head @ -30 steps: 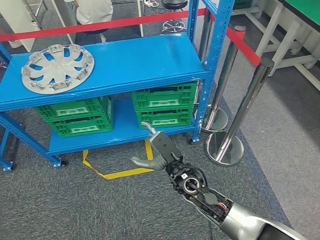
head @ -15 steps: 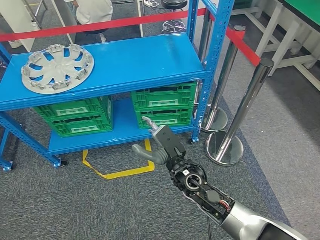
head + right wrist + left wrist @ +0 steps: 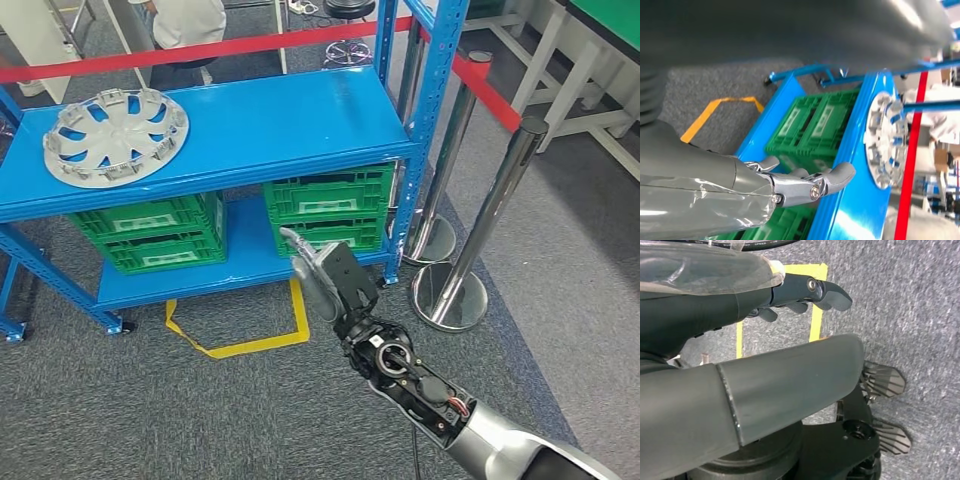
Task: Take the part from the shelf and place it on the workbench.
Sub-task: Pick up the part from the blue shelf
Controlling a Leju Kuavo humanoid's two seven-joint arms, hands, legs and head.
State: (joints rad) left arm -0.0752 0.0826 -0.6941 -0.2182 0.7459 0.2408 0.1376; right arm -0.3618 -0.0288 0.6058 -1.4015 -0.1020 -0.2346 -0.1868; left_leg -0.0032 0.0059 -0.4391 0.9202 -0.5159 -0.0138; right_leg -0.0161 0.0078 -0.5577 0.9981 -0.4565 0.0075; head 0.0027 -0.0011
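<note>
Two tiers make up the blue shelf [image 3: 249, 125], the biggest thing in the head view, filling the picture from nine o'clock to about one o'clock. Its lower tier carries green crates [image 3: 326, 210] in two stacks, one toward nine o'clock and one near the centre. Chrome barrier posts [image 3: 483, 225] with a red belt [image 3: 483, 90] stand at about three o'clock, just beside the shelf's right upright. A person's back shows past the shelf at eleven o'clock.

On the top tier, far out at ten o'clock, lies the part, a silver wheel cover [image 3: 115, 136], flat and untouched. The right wrist view also catches it [image 3: 885, 140], well beyond the fingertips.

Smaller again is the right hand [image 3: 326, 275], near the picture's centre on its silver arm, which enters from five o'clock. It is raised in front of the near crates, holding nothing, fingers extended and apart. The left hand [image 3: 806, 292] hangs over grey carpet and yellow floor tape [image 3: 815, 322]; its fingers look loosely extended with nothing in them, though much of it is hidden.

My judgement: the reach has barely begun. The raised hand sits low, at crate height and well to the four o'clock side of the cover, so a direct sweep toward ten o'clock could strike the top tier's front edge. The cover is broad, thin and flat; a one-handed pinch at the rim might tip or drag it off the shelf.
</note>
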